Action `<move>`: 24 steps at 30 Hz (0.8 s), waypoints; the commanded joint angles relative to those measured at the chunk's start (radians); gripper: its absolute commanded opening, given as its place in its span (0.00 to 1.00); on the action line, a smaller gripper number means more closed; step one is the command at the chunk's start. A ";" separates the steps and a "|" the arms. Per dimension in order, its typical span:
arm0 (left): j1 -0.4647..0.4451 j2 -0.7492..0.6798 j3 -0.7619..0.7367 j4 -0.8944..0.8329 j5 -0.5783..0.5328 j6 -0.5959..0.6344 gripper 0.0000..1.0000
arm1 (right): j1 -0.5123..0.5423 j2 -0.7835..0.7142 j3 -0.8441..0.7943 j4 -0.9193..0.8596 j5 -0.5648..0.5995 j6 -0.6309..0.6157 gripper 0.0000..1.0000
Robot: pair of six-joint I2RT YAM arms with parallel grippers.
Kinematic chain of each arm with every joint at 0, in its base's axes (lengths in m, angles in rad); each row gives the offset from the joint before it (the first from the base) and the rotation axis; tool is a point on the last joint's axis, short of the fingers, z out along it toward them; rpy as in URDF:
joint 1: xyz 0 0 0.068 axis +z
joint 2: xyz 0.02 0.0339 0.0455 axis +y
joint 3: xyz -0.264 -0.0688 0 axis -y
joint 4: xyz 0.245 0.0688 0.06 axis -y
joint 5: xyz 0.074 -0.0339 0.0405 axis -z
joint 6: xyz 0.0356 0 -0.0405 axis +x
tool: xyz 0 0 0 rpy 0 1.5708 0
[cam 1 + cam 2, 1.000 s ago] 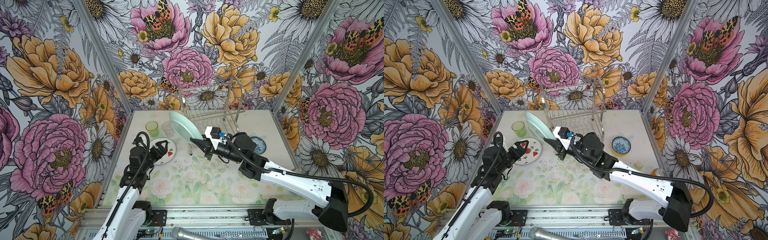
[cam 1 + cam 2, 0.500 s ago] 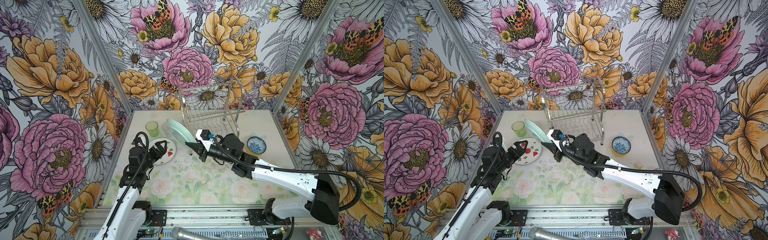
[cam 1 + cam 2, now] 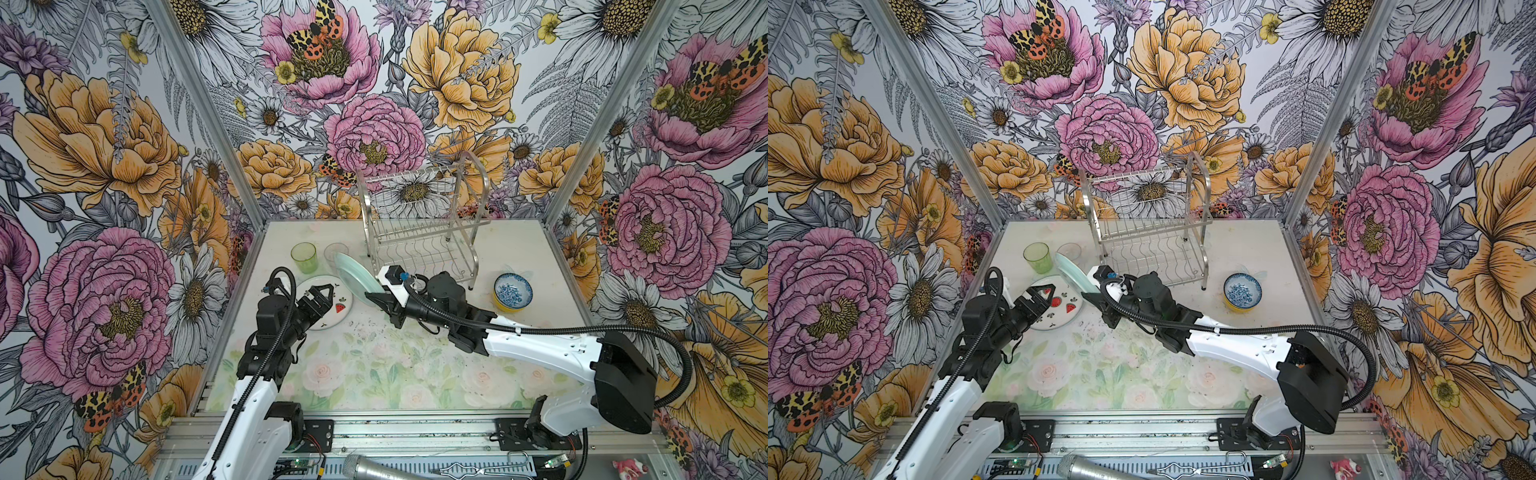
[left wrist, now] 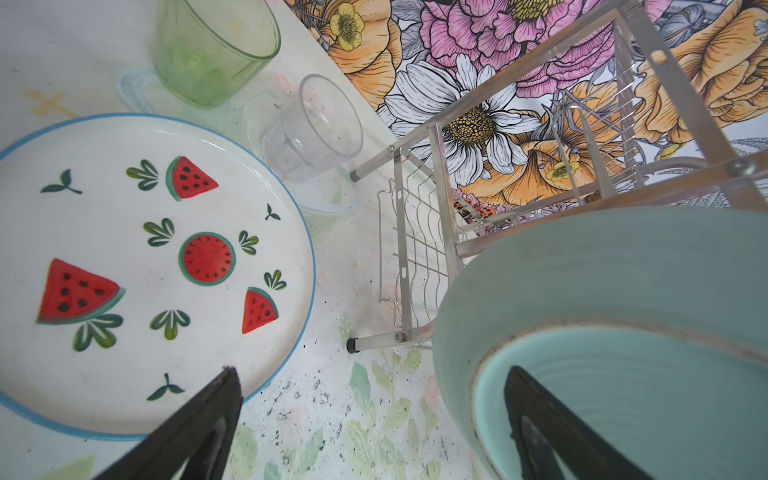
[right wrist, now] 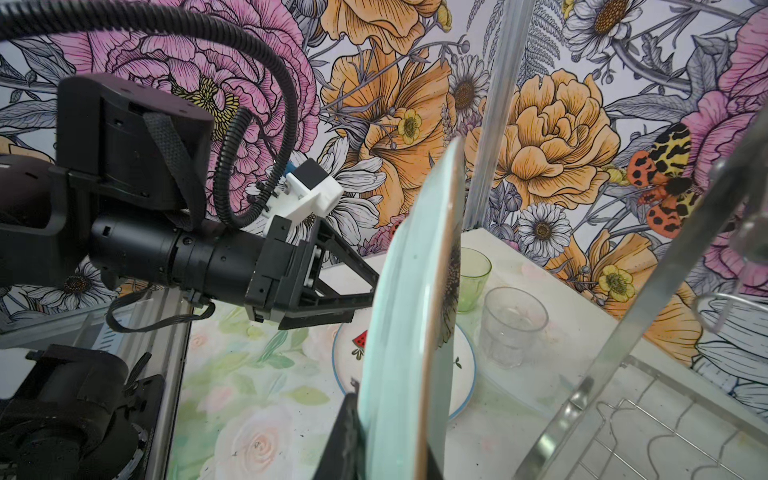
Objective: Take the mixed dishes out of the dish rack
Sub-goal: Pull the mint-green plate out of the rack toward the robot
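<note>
In both top views, the dish rack [image 3: 422,249] stands empty at the back of the table. By its left end, the right gripper [image 3: 374,296] is clamped on the lower rim of the pale green plate [image 3: 355,274], which is tilted in the air, clear of the rack. The left gripper [image 3: 325,293] has its jaws spread wide, holds nothing, and hangs over the watermelon plate [image 3: 347,309], which lies flat on the table. Behind that plate the green tumbler [image 3: 304,257] and the clear tumbler [image 3: 332,249] stand upright. Well to the right, the patterned bowl [image 3: 513,289] sits nested in the yellow bowl [image 3: 509,308].

In the left wrist view, two black fingers [image 4: 199,424] are set far apart. The watermelon plate is beside one of them. The underside of the pale green plate [image 4: 602,282] is beside the other, with a bare foot ring showing.

In the right wrist view, the pale green plate [image 5: 415,291] is seen edge-on, pinched at its rim between narrow jaws. The open left gripper [image 5: 365,286] is just beyond it.

The plate looks stiff, glazed, slick and breakable (the foot ring suggests ceramic). It is probably heavy for a pinch at the rim, so it could swing or slip. The rim is the only place to hold it, and the jaws should sit well in from the edge. A second hold would go on the opposite rim, and the plate should be laid down gently.
</note>
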 commanded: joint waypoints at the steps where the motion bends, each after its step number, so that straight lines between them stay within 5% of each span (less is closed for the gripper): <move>1: 0.009 -0.017 0.055 -0.105 -0.068 -0.028 0.99 | 0.006 0.011 0.022 0.202 0.025 0.008 0.00; 12: 0.017 -0.099 0.111 -0.230 -0.118 -0.122 0.99 | 0.019 0.137 0.053 0.264 0.029 0.002 0.00; 24: 0.041 -0.101 0.164 -0.267 -0.057 -0.217 0.99 | 0.054 0.237 0.123 0.284 0.043 -0.049 0.00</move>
